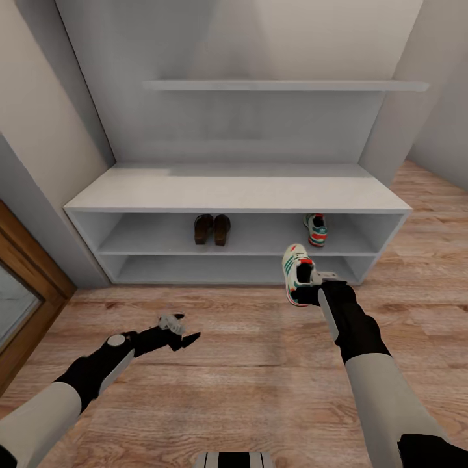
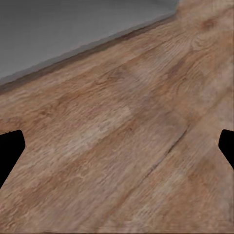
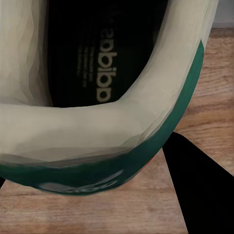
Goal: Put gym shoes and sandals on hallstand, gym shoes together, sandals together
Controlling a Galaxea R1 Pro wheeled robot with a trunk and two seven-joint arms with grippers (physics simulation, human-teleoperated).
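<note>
Left claw (image 1: 174,331) spread wide, empty, low over the floor (image 1: 247,364). Right claw (image 1: 312,286) grips a sneaker (image 1: 298,273) by the heel, just short of the rack (image 1: 240,195). Slide it onto the shelf (image 1: 266,246) beside the other sneaker (image 1: 316,229), well clear of the sandals (image 1: 212,229).

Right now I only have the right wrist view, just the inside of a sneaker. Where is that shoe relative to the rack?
Observer: The right pincer holds the gym shoe in the air, just in front of the hallstand.
Operator: Where's the other sneaker?
Observer: The second gym shoe sits on the upper shelf, toward the right end.
Operator: And the sandals?
Observer: Both sandals stand side by side on that same shelf, near its middle.
Operator: Is the left arm busy?
Observer: No, the left pincer is open and empty above the corridor floor.
</note>
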